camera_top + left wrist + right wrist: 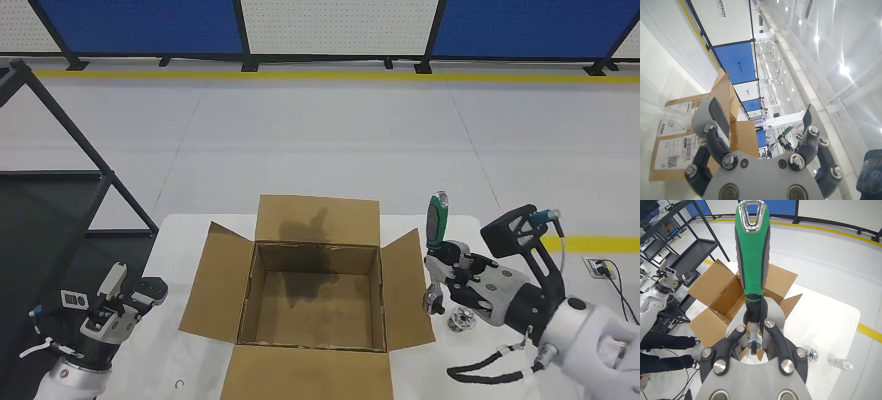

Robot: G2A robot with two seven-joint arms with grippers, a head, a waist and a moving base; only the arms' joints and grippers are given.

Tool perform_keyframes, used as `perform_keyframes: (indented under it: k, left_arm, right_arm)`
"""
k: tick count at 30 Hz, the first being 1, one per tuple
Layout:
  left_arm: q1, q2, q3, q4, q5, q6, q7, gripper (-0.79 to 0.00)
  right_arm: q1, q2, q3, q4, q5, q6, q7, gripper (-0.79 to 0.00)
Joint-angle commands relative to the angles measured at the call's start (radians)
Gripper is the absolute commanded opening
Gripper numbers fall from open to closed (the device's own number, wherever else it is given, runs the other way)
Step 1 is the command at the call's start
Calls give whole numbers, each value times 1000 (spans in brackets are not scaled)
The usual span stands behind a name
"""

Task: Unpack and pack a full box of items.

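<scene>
Tool (752, 256) head, perhaps ratchet, half-hidden.

The open cardboard box (213, 280) sits mid-table, flaps spread. Right of it, a green-handled tool (437, 218) stands upright, held at its lower end.

box (310, 310): plain brown cardboard, white labels with black print
tool handle (751, 247): green, grey side stripes, chrome tip
table (180, 270): white
bottle (839, 363): clear, white cap
floor line (320, 73): yellow
partitions (140, 25): blue and white dotted
</scene>
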Motion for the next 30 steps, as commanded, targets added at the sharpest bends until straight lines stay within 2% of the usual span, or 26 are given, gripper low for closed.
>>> perform_keyframes:
  k: [1,7,10,18,25,28,30]
  left_arm:
    - [0,0,0,0,0,0,0,0]
    - [0,0,1,-6,2,2,7,0]
    - [-4,0,-6,-8,-2,4,16,0]
    - [7,-1,-62,17,-44,-14,50,0]
    - [30,-2,-95,19,-68,-25,55,0]
    - [30,-2,-95,19,-68,-25,55,0]
    - [30,-2,-95,19,-68,-25,55,0]
  right_arm:
    - [0,0,0,0,0,0,0,-785]
    - [-30,6,-33,0,11,-32,-65,-785]
    - [0,11,-91,22,3,-50,-77,-785]
    - [195,15,-301,188,-44,-85,-55,-785]
    - [364,3,-499,358,-116,-95,-77,-785]
    - [421,-5,-579,432,-163,-85,-92,-785]
    - [426,-6,-585,440,-170,-79,-92,-785]
